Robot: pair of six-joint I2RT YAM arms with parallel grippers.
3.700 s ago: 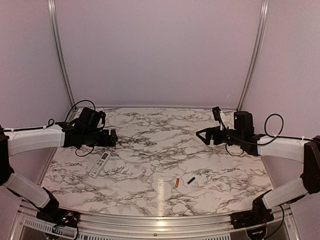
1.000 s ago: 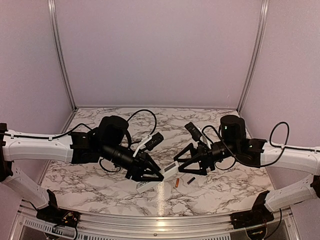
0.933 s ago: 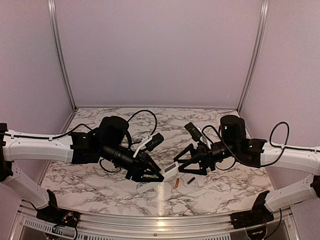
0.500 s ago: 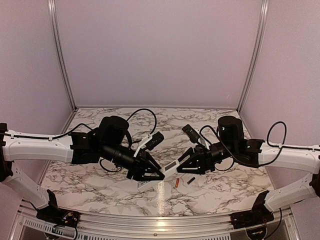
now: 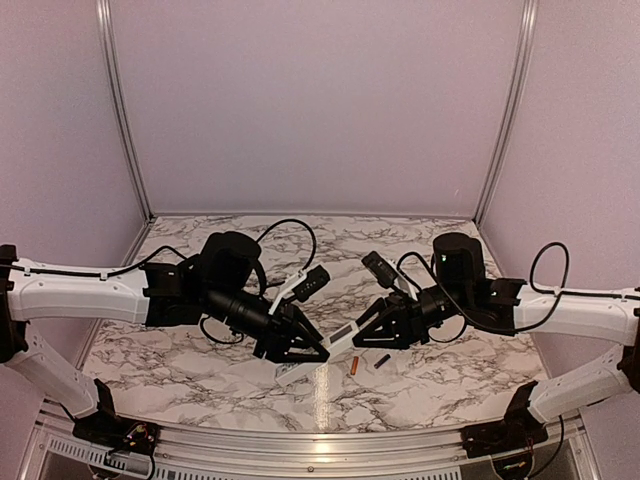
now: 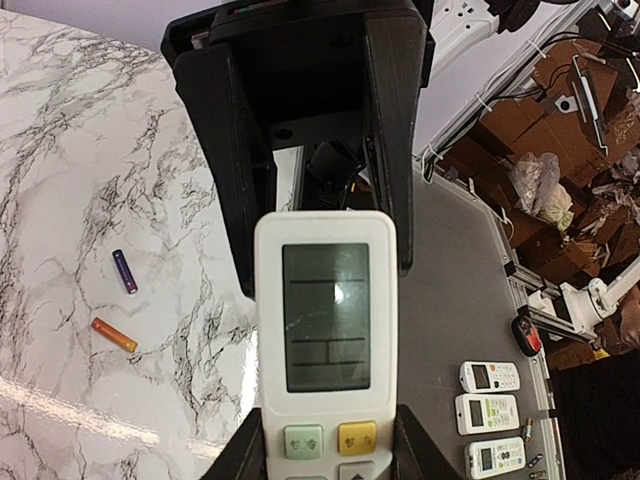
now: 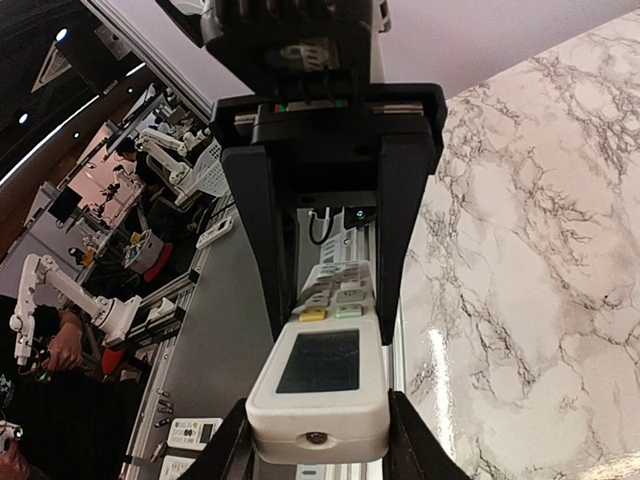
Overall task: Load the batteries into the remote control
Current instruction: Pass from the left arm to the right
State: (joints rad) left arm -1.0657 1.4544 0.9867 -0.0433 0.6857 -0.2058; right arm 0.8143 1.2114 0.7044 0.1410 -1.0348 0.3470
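You have the remote control (image 7: 320, 385) lifted off the marble-patterned table (image 5: 450, 370) and held between the two arms, near the middle of the workspace and towards the near edge. The left gripper (image 6: 330, 455) is clamped on the button end: its fingers press against both long sides of the body just beside the green button (image 6: 303, 440) and the yellow button (image 6: 357, 437). The right gripper (image 7: 315, 440) comes in from the opposite side and is closed on the display end, one finger against each long edge. From the left wrist camera you can see those black fingers (image 6: 235, 180) flanking the top of the remote, with the pale display (image 6: 325, 317) facing the lens. In the overhead view the remote runs at a slant, higher at the right gripper and lower at the left.

Both cells lie loose on the table, below and slightly right of where the grippers meet, and neither gripper touches them. The orange battery (image 5: 353, 366) is on the left and the black battery (image 5: 382, 359) is near it on the right, with a small gap between them. Beyond the table edge, in the left wrist view, three more small remotes (image 6: 485, 412) lie on a grey surface
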